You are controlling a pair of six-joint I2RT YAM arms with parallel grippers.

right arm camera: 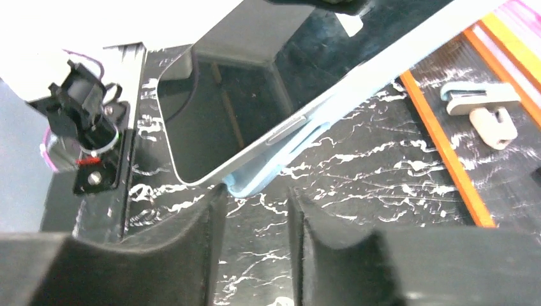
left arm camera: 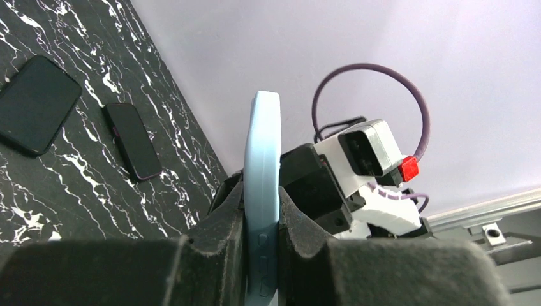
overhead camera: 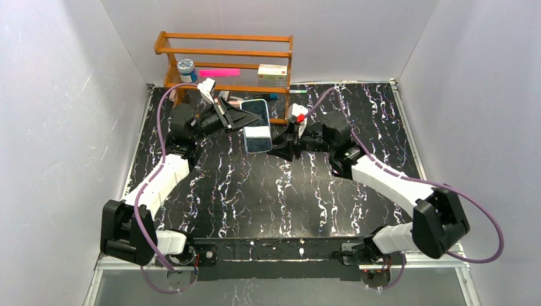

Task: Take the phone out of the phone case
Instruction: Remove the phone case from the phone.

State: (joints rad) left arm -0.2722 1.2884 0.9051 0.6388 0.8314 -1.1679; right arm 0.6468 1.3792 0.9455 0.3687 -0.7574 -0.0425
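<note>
Although the phone [right arm camera: 229,115] sits mostly inside the case [left arm camera: 263,166], one corner looks lifted clear of the blue lip in the right wrist view. Both hang in the air above the bench [overhead camera: 268,197], just in front of the rack [overhead camera: 223,39].

Grip: the left pincer [left arm camera: 261,220] is clamped across the faces of the case, side buttons between its fingers. The right pincer [right arm camera: 255,210] is narrowly parted and holds nothing; the freed corner hangs just beyond its tips.

Risks, as judged:
- The left clamp squeezes case and phone together, so a pull could stall or drag both out of the grip.
- If the right pincer closes on lip and phone at once, nothing separates.
- The smooth phone edge may slip; once released, the phone could drop to the bench.

Containers:
- Case: phone, partly out at one corner.
- Rack: jar [overhead camera: 186,69], box [overhead camera: 272,71], pink strip [overhead camera: 219,72] on its shelves.
- Bench: two dark handsets [left arm camera: 35,105] [left arm camera: 133,140] lying flat, side by side, not touching.
</note>
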